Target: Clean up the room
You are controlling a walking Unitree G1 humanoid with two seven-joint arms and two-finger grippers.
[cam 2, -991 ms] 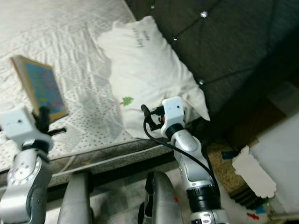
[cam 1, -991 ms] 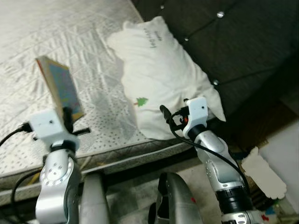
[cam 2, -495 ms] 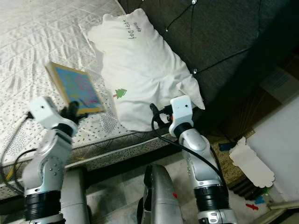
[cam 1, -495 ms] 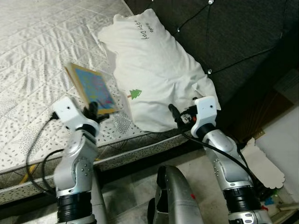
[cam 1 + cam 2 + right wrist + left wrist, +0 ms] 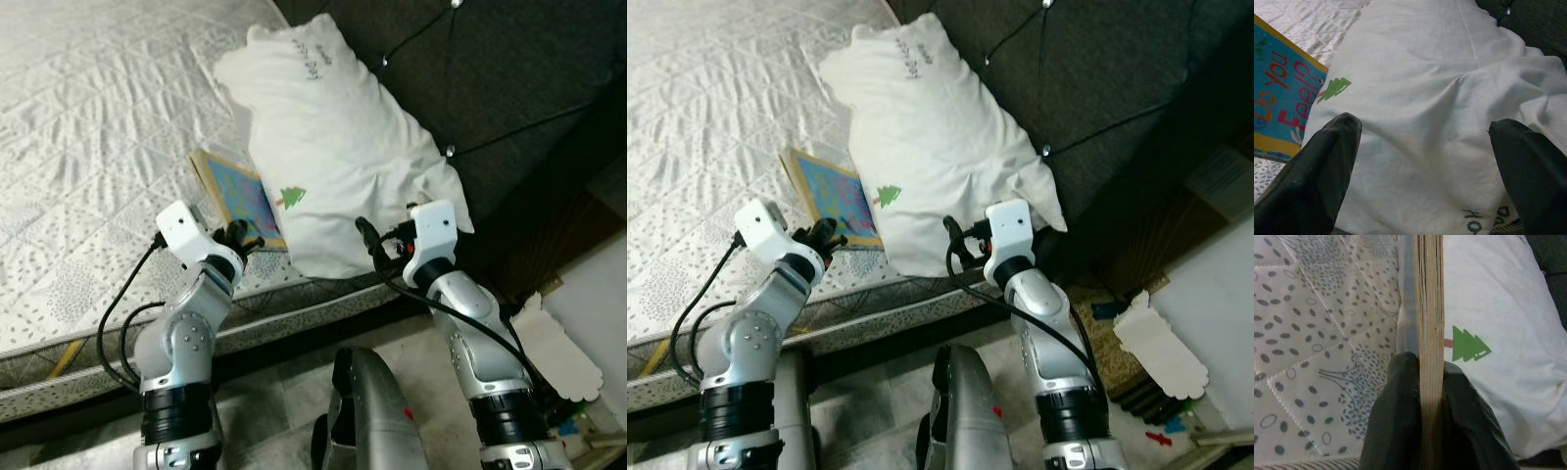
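Left claw (image 5: 1422, 382) — clamped on book (image 5: 240, 199)

Few things I can't make out from here: the book (image 5: 240, 199) has its far edge tucked under the pillow (image 5: 338, 147), so I only get part of the cover. On the left wrist cam it's edge-on, pinched between the left gripper (image 5: 1431, 382) fingers, and runs off the frame. On the right wrist cam the cover lettering is chopped by the picture edge. The writing on the pillow is too small to read. There's a white scalloped thing (image 5: 560, 351) by the floor, no idea what it is, and the coloured bits (image 5: 1161, 431) nearby are too tiny to tell
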